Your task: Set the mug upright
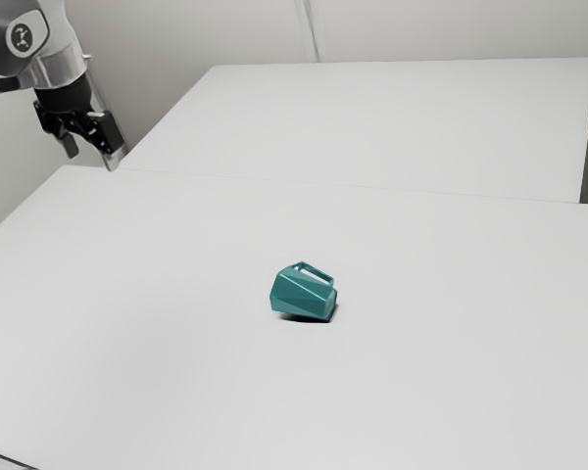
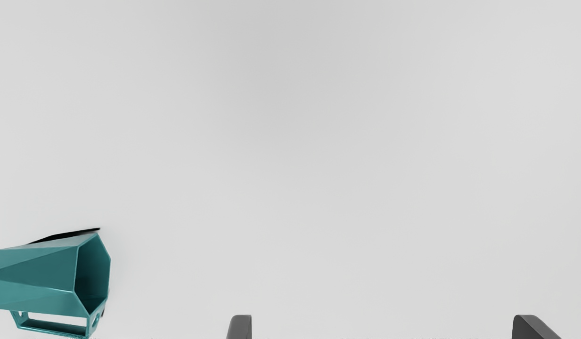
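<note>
The gripper (image 1: 92, 160) is hanging above the table near the exterior view's upper left corner, its fingers (image 2: 239, 327) standing wide apart and gripping nothing. Well apart from it, towards the middle of the tabletop (image 1: 157, 372), the teal faceted mug (image 1: 304, 296) is lying on its side, so it is not yet standing as wanted. In the wrist view it is sitting off to one side of the finger gap, its open mouth (image 2: 93, 273) facing the fingers' side. If the hand were coming down without shifting across and lining up, a fingertip could be striking the body and sending it sliding or rocking over an edge. The slanting facets are probably giving the pads little square surface, so a loose hold could be letting the mug twist. The angular handle (image 2: 54, 328) is jutting out, likely to be catching a finger. Turning it the wrong way would be leaving it mouth down; releasing it tilted or high could be toppling it again.
</note>
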Robot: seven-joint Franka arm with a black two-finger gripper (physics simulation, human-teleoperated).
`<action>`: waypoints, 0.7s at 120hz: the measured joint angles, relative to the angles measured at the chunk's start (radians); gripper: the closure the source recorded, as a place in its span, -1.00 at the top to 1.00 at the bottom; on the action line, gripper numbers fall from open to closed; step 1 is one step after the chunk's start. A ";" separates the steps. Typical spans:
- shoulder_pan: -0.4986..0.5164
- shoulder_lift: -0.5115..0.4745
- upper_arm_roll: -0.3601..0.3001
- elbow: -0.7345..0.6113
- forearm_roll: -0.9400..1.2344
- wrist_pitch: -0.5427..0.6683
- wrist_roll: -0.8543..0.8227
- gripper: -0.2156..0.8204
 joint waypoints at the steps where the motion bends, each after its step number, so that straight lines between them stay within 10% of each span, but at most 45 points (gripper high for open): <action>1: 0.000 0.000 0.000 0.000 0.000 0.000 0.000 0.58; 54: 0.042 0.009 -0.001 -0.159 -0.298 0.085 0.000 0.58; 84: 0.161 0.233 -0.001 -0.203 -0.609 0.195 0.000 0.58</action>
